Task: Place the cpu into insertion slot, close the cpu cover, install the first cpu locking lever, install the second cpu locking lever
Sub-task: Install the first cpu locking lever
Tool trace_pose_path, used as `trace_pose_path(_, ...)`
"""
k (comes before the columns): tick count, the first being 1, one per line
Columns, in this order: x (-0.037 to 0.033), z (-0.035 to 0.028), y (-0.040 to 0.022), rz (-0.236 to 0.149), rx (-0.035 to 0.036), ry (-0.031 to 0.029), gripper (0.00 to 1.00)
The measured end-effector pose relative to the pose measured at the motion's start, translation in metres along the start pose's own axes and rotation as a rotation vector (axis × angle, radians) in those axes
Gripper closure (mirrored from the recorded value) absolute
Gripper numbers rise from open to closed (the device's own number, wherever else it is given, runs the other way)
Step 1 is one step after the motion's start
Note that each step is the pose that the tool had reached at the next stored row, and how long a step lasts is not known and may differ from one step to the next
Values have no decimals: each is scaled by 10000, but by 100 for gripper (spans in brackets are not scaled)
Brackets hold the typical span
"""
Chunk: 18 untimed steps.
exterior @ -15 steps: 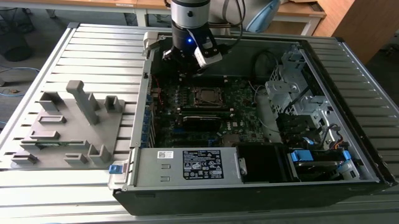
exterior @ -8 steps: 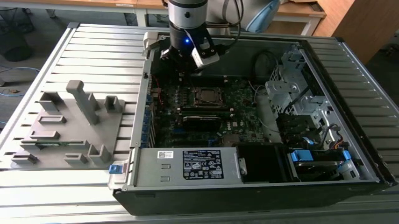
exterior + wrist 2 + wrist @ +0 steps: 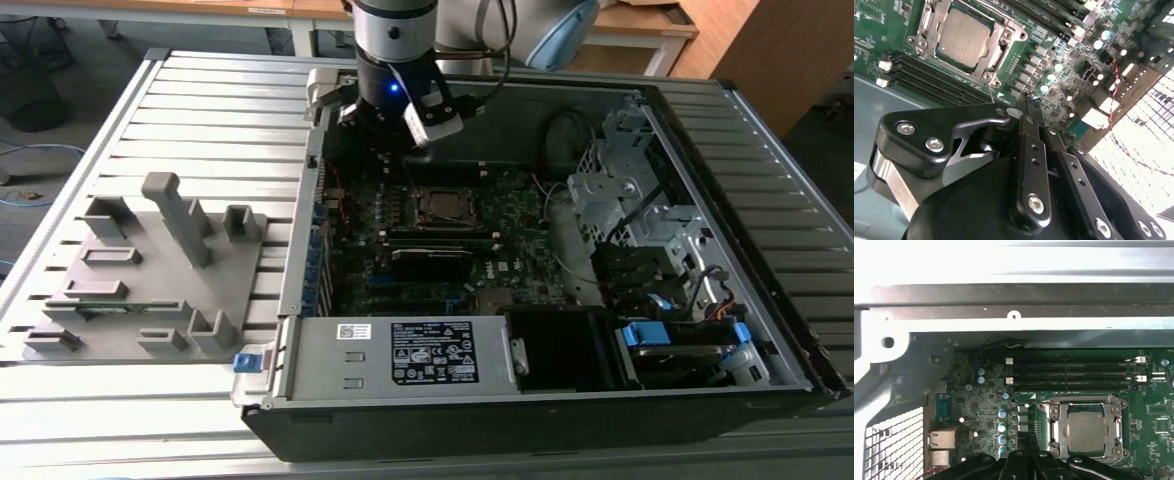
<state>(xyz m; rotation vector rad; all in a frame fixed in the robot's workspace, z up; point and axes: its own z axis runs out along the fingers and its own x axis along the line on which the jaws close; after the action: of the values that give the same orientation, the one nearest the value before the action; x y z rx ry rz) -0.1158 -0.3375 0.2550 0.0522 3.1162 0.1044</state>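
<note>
The cpu (image 3: 441, 207) lies flat in its socket on the green motherboard (image 3: 521, 230), its grey metal top showing in both wrist views (image 3: 963, 37) (image 3: 1086, 430). The silvery cpu cover (image 3: 1002, 46) (image 3: 1054, 427) lies down around the chip as a frame. My gripper (image 3: 400, 150) hangs above the board, beside the socket on the side toward the case's back wall and apart from it. Its black fingers (image 3: 1030, 145) meet at their tips (image 3: 1026, 456), shut with nothing between them. A thin wire lever end (image 3: 991, 92) sticks out at a socket corner.
The board sits inside an open computer case (image 3: 747, 300) on a slatted metal table (image 3: 200, 110). Black memory slots (image 3: 1069, 372) run along the socket. A drive cage (image 3: 627, 180) and cables stand at the exterior view's right. A grey fixture plate (image 3: 147, 280) lies at its left.
</note>
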Motion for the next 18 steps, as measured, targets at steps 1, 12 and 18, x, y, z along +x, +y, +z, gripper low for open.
trace_pose_path(1, 4, 0, 0, -1, -84, 3, 89)
trace_pose_path(12, 44, -9, -1, 8, -491, -24, 89)
trace_pose_path(18, 125, -10, -5, 10, -717, -45, 89)
